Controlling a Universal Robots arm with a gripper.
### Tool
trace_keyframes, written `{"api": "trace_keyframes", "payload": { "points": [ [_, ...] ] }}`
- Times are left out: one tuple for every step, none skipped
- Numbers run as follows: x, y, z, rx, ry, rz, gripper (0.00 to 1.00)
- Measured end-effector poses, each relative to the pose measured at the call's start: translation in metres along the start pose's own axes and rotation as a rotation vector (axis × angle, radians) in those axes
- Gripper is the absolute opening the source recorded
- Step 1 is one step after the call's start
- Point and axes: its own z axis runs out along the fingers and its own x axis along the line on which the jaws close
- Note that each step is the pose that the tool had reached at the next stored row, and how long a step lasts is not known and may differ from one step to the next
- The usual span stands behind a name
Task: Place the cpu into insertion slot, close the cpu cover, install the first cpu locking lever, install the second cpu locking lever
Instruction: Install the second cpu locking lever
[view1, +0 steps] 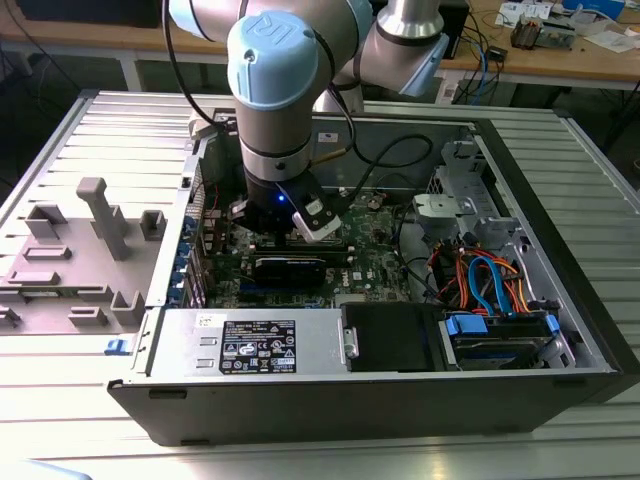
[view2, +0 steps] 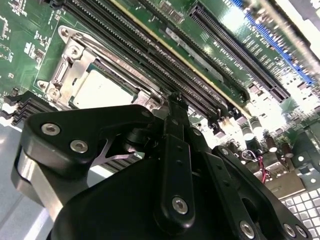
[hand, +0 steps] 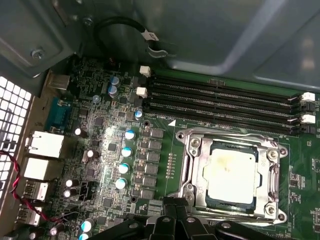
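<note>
At the lower right of the first wrist view, the cpu (hand: 232, 172) lay flat in the insertion slot (hand: 191, 196), its dull silver top showing through the square window of the cpu cover (hand: 272, 172), which appeared to be already down over it. The gripper (hand: 172, 220) sat at the bottom edge of that frame, just beside the socket's near edge and above the green circuit board (hand: 165, 165); the chip lay slightly off to the right of the claw in this frame. In the second wrist view the black linkage of the gripper (view2: 175, 107) rose from the lower half of the frame, its tip close to the socket corner, with the cpu (view2: 100, 90) at centre left. The claw was together.

The long black memory slots (hand: 225, 102) ran along the socket's far side, across the upper middle of the first wrist view. In the exterior view the gripper (view1: 300, 225) reached down into the open computer case (view1: 380, 400) at centre frame, cables (view1: 480, 285) lying well apart towards the right.
</note>
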Motion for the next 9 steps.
{"api": "trace_keyframes", "payload": {
  "points": [
    [-0.0001, 0.0008, 0.0001, 0.0, 0.0002, -0.001, 0.11],
    [-0.0003, 0.0012, 0.0002, 0.0001, 0.0005, -0.002, 0.11],
    [-0.0002, 0.0012, 0.0003, 0.0001, 0.0006, -0.002, 0.11],
    [-0.0002, 0.0012, 0.0006, 0.0001, 0.0007, -0.002, 0.11],
    [-0.0001, 0.0012, 0.0009, -0.0001, 0.0007, -0.002, 0.11],
    [-0.0001, 0.0011, 0.0014, -0.0004, 0.0007, -0.002, 0.11],
    [-0.0001, 0.001, 0.0018, -0.0011, 0.0006, -0.003, 0.11],
    [0.0, 0.001, 0.0022, -0.0014, 0.0006, -0.003, 0.11],
    [-0.0001, 0.0009, 0.003, -0.0019, 0.0001, -0.003, 0.11]
  ]
}}
